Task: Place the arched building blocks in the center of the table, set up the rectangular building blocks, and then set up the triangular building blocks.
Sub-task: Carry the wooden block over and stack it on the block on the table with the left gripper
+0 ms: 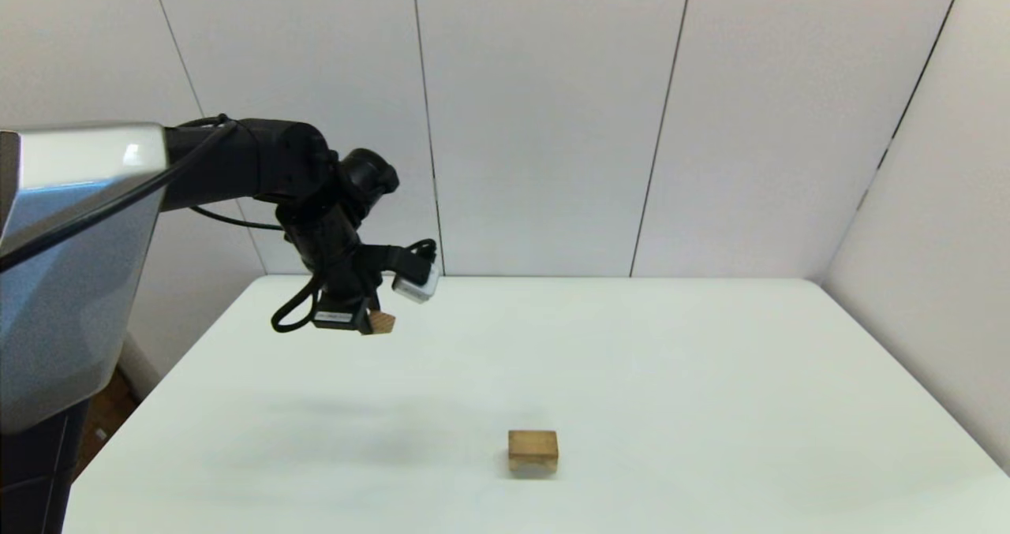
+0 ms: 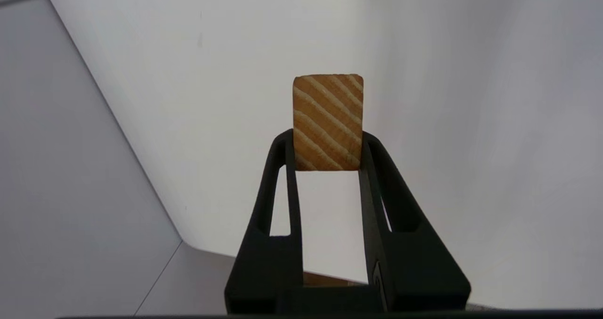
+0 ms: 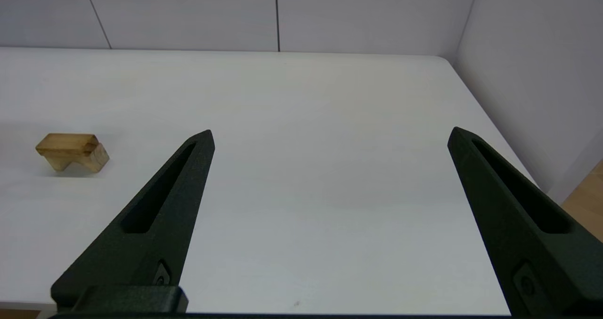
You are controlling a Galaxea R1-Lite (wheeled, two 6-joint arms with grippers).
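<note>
I've got the left gripper [image 1: 371, 323] up in the air over the far-left part of the table [image 1: 710, 376], well above the surface, w/ a small wood block pinched in it. In the left wrist view the two black fingers [image 2: 287, 168] press on either side of that block [image 2: 328, 121]: light wood, bold diagonal striped grain, face toward the cam looks oblong w/ rounded corners. From the head cam only a small tan corner of it [image 1: 383, 323] pokes out below the gripper. Going by the stripes and small size I'd call it the triangular block, but I can't confirm the wedge shape from either angle. About half of it sticks out past the fingertips; the rest sits between the pads. Nothing touching it but the fingers.

The arched block [image 1: 533, 449] sits on the table, roughly centre left-to-right and toward the near edge, well apart from the left gripper. The right wrist view shows it clearer [image 3: 72, 151]: flat top up, arch cut-out underneath, standing on its two legs.

Right gripper [image 3: 330, 137] is outside the head view; its own cam shows both fingers spread wide, holding nothing, hovering high over the table's right half. The arched block is well off to one side of it, no contact.

Rectangular bar: can't find it in any view
</note>
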